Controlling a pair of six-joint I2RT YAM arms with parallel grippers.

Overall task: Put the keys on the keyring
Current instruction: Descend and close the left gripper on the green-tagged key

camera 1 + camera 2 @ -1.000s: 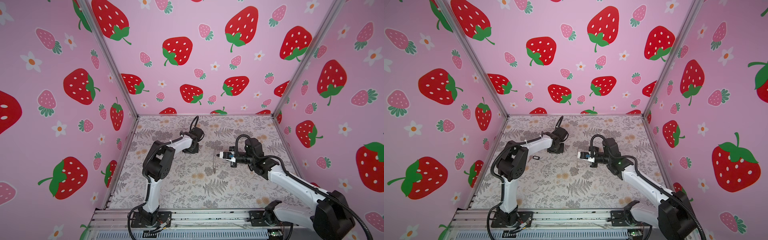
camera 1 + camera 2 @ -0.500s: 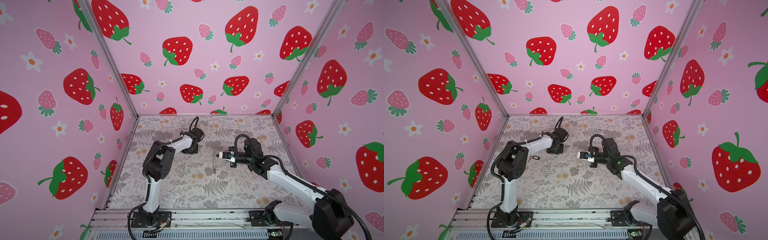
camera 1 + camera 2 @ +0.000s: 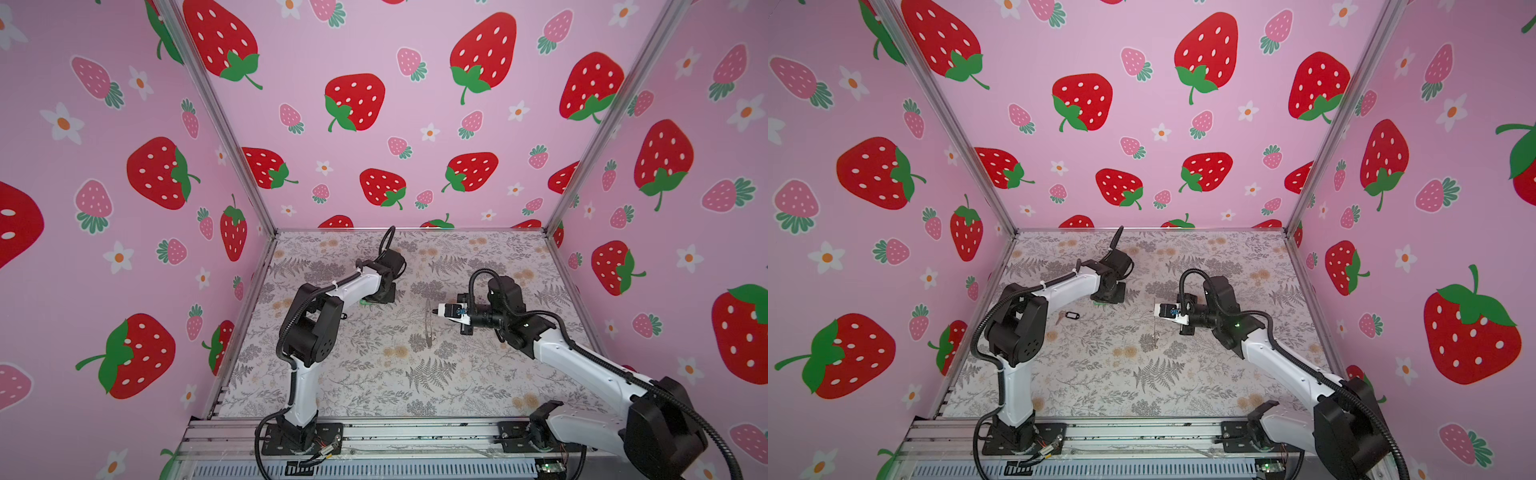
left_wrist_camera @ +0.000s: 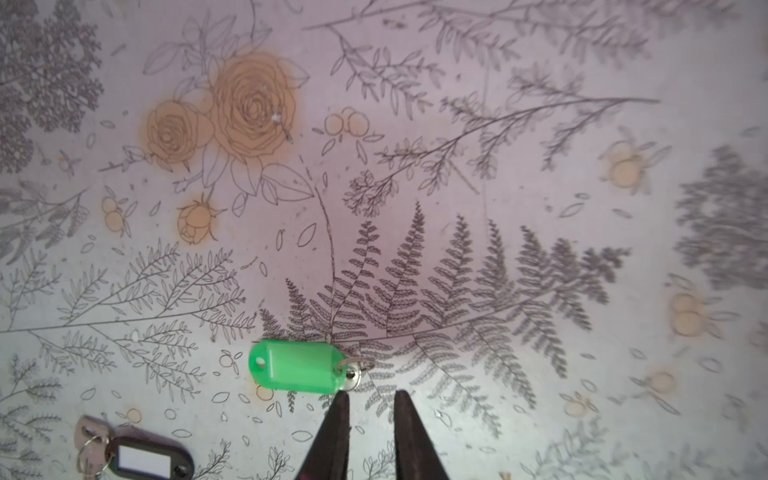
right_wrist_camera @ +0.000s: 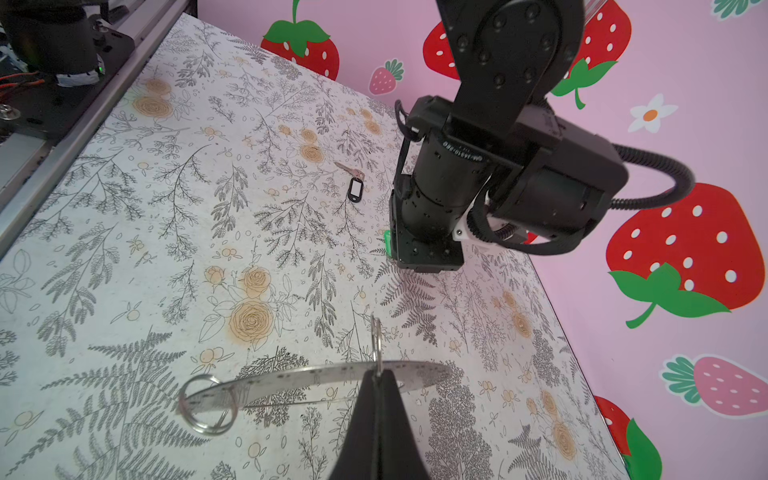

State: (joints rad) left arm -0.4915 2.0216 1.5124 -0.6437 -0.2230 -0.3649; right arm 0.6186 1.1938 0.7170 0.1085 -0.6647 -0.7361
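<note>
The green key [image 4: 297, 372] lies flat on the floral mat, its small metal ring and key head just off my left gripper [image 4: 371, 394], which points down at the mat, open by a narrow gap with nothing between its fingers. The black-rimmed key [image 4: 145, 457] lies a little apart on the mat and shows in a top view [image 3: 1071, 316]. My right gripper [image 5: 376, 376] is shut on the rim of the keyring [image 5: 311, 380], holding it above the mat's middle, edge-on in both top views [image 3: 428, 324] [image 3: 1155, 328]. A wire loop [image 5: 208, 409] hangs from the keyring.
The left arm [image 5: 457, 187] stands low over the green key [image 5: 387, 243], across the mat from the keyring. Pink strawberry walls [image 3: 374, 124] close the back and both sides. A metal rail [image 3: 374, 432] with both arm bases runs along the front edge.
</note>
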